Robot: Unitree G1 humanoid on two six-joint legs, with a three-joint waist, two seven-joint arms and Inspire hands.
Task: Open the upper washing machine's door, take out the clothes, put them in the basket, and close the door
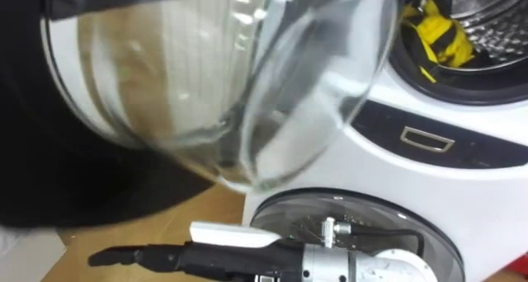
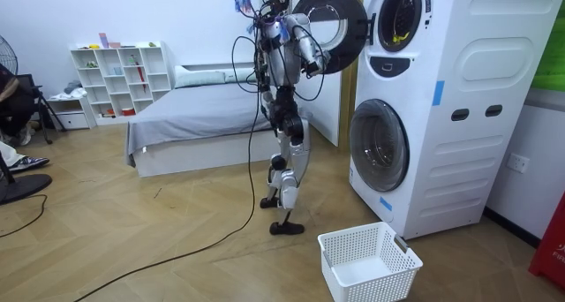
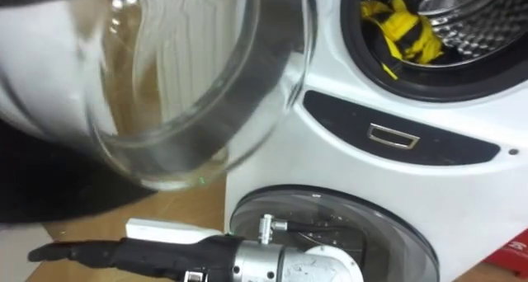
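A yellow-and-black cloth point(image 1: 441, 35) lies at the front of the upper washing machine's drum point(image 1: 495, 30), whose round glass door point(image 1: 231, 84) stands swung open to the left. My right hand point(image 1: 148, 256) is low in the eye views, under the door glass. Its dark fingers are straight, point left and hold nothing. It is well below and left of the cloth. In the room view I stand upright facing the stacked machines point(image 2: 424, 99), one arm raised by the open door point(image 2: 331, 28).
The lower machine's round door point(image 1: 363, 224) is closed, just beyond my forearm. A white laundry basket point(image 2: 368, 262) stands on the wooden floor in front of the machines. A bed point(image 2: 194, 117) and a white shelf point(image 2: 119, 77) are behind me.
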